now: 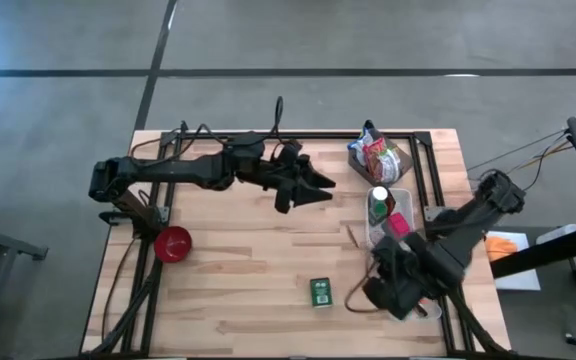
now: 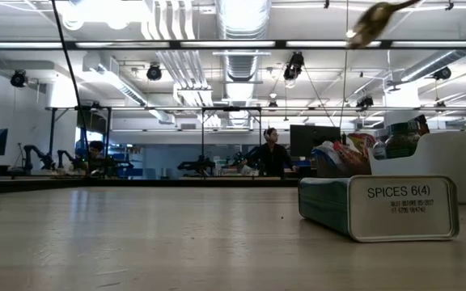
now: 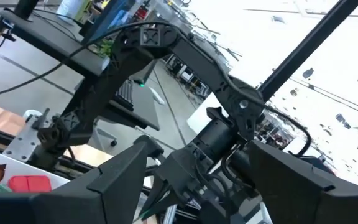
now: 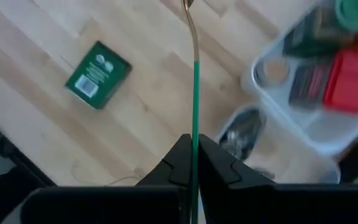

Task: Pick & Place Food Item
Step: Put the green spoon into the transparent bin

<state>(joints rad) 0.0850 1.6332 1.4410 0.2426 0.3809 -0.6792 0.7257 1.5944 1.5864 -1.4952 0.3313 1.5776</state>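
My right gripper point(image 4: 193, 163) pinches a green-handled spoon point(image 4: 194, 81). My left gripper point(image 1: 313, 187) hangs parted, empty. The green spice tin point(image 1: 320, 292) lies at six o'clock on the table point(image 1: 238, 270).

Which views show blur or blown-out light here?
Right wrist view: the white plastic bin and its contents are smeared, while the green rectangular tin stays fairly crisp. Left wrist view: the background is washed out white. Low view: ceiling lights glare.
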